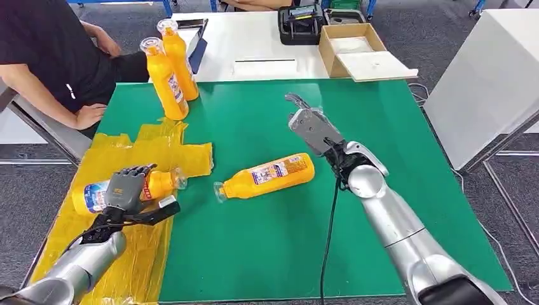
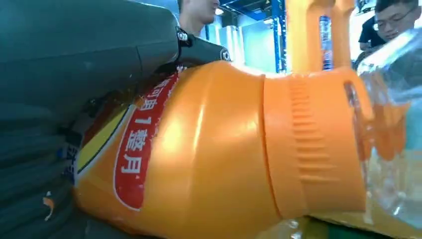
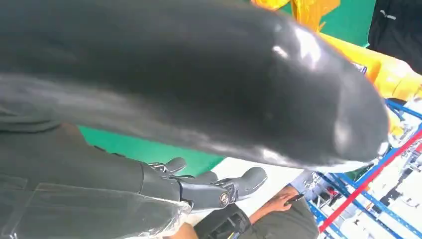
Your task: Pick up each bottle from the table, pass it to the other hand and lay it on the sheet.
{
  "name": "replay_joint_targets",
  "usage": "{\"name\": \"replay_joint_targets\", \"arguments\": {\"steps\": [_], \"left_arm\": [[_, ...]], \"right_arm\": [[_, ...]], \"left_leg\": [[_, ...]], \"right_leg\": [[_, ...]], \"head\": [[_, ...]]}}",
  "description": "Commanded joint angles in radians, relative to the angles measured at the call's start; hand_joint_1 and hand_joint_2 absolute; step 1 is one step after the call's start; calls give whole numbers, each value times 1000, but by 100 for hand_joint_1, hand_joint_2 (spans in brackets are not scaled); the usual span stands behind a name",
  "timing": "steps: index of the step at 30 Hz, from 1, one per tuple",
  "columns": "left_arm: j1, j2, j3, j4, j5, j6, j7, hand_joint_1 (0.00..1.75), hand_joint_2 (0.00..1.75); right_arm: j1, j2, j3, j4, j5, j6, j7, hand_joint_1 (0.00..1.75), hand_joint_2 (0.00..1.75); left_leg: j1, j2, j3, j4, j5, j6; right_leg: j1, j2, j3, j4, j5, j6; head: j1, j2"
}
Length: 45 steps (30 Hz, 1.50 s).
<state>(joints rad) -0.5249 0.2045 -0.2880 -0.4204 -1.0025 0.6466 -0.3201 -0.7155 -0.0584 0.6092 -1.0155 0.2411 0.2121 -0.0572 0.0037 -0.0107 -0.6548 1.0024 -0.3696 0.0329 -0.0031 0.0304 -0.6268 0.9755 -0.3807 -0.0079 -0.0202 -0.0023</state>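
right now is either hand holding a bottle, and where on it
The left hand grips the bottle on the yellow sheet around its labelled body. The right hand holds nothing.

Looks like a robotics lab or test workshop, not anyone's home. The green mat [image 1: 356,210] covers a plain work table, a white table [image 1: 254,44] behind it holds a black equipment case [image 1: 300,24] and an open cardboard box [image 1: 356,47], and the floor is grey carpet [image 1: 445,38]. Blue metal racking [image 3: 368,199] stands in the background, and a person [image 1: 44,51] sits right at the table edge.
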Motion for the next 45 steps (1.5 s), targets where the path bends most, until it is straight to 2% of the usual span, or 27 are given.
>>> {"name": "replay_joint_targets", "arguments": {"steps": [1, 13, 14, 15, 24, 27, 41, 45], "left_arm": [[62, -85, -15, 45, 65, -19, -70, 175, 175], [75, -105, -48, -1, 112, -40, -115, 175, 175], [73, -107, -55, 1, 117, -58, -113, 82, 175], [69, -108, -62, 7, 125, -80, -93, 0, 0], [12, -86, -116, -36, 261, -113, -126, 0, 0], [15, -61, -106, -92, 366, -183, -166, 0, 0], [17, -51, -112, -109, 379, -195, -164, 0, 0], [17, -51, -112, -109, 379, -195, -164, 0, 0]], "right_arm": [[-93, 54, 64, 154, 6, -5, -13, 0, 0], [-98, 69, 62, 176, 10, -7, -21, 0, 0], [-98, 73, 62, 181, 11, -8, -22, 0, 0], [-101, 79, 62, 187, 15, -8, -23, 0, 0], [-110, 85, 52, 179, 29, 9, -5, 0, 0], [-99, 75, 53, 164, 32, 11, -5, 0, 0], [-97, 71, 53, 161, 31, 12, -4, 0, 0], [-97, 71, 53, 161, 31, 12, -4, 0, 0]], "left_leg": [[-2, 1, 4, -1, 0, -1], [-3, -7, 4, -1, 3, 0], [-4, -7, 5, -1, 2, 0], [-4, -9, 4, -1, 3, 1], [-4, -9, 2, 1, 3, -1], [-3, -9, 1, 1, 3, 0], [-2, -7, 3, 1, 1, -1], [-1, -9, 0, 0, 4, 1]], "right_leg": [[-2, -1, 3, 0, -1, 1], [-2, -9, 5, -1, -1, 1], [-2, -9, 5, -1, -1, 1], [-2, -10, 4, 0, -1, 1], [-3, -12, 4, 1, -1, 1], [-2, -12, 3, 0, -1, 1], [-1, -12, 4, 1, -3, 1], [0, -11, 1, 0, -1, 1]], "head": [[0, 0], [0, 0], [0, 0], [0, 0], [0, 0], [1, 0], [0, 0], [0, 0]]}}
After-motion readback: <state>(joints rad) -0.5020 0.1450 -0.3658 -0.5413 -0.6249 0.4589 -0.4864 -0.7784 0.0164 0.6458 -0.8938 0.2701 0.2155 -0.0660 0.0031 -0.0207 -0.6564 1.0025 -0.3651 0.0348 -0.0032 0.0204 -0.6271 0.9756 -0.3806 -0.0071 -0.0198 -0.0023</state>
